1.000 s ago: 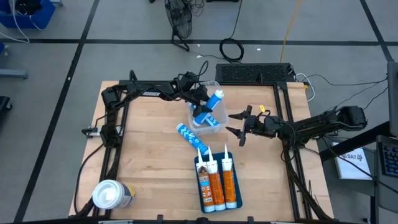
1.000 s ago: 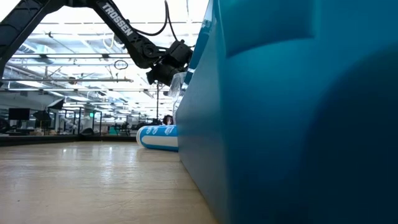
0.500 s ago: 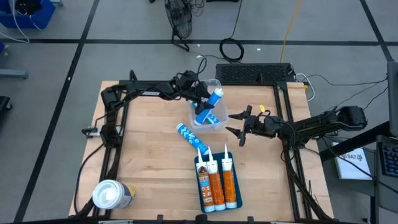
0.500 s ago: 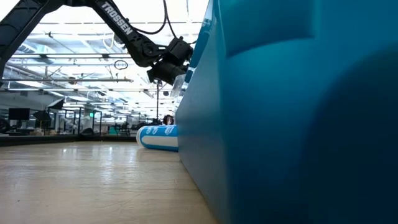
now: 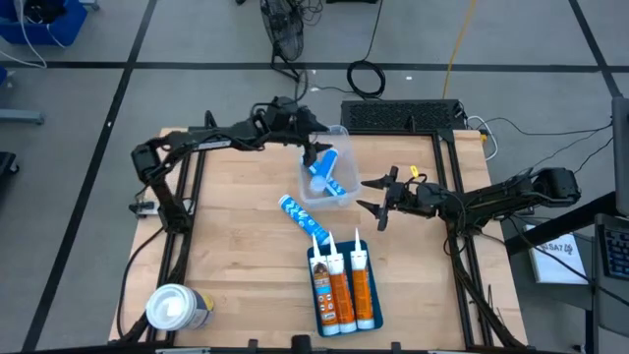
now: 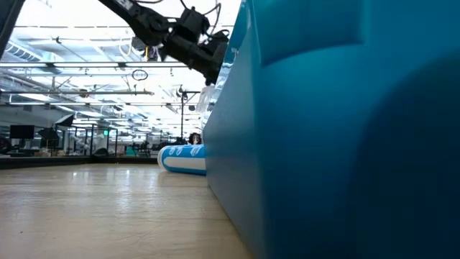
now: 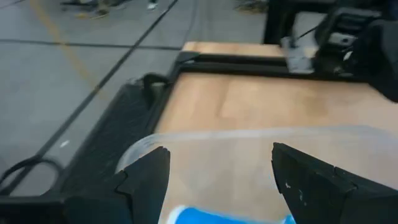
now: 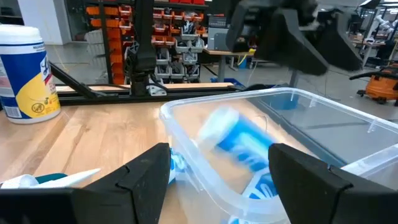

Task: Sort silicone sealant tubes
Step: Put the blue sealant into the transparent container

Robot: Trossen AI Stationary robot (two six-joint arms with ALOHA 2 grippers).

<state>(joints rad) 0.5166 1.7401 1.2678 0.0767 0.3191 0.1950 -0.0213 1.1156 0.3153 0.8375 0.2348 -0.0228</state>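
**Blue tubes go to the clear bin, orange to the tray**

High view: the left gripper (image 5: 313, 149) hangs over the far rim of the clear bin (image 5: 346, 193), right above a blue tube (image 5: 323, 171) that leans inside it with another blue tube beneath. The fingers appear to stand apart with nothing between them, which fits a tube just let go into the bin. A third blue tube (image 5: 298, 216) lies loose on the table (image 5: 236, 246), between the bin and the blue tray (image 5: 316, 317); I judge it the last one left to sort. Three orange tubes (image 5: 340, 290) lie side by side in the tray, nozzles toward the bin. The right gripper (image 5: 374, 202) waits just beside the bin, fingers spread, empty. A canister (image 5: 175, 308) stands at the near left corner.

Low view: the tray's wall fills most of the frame; the left gripper (image 6: 213, 61) shows high above the table, the loose tube (image 6: 181, 158) beyond.

Left wrist view: both fingers (image 7: 144, 180) are wide apart over the bin rim (image 7: 249, 134), a blue tube's end (image 7: 199, 216) just below.

Right wrist view: fingers (image 8: 134, 177) are spread, looking into the bin at the blurred tube (image 8: 242, 140).
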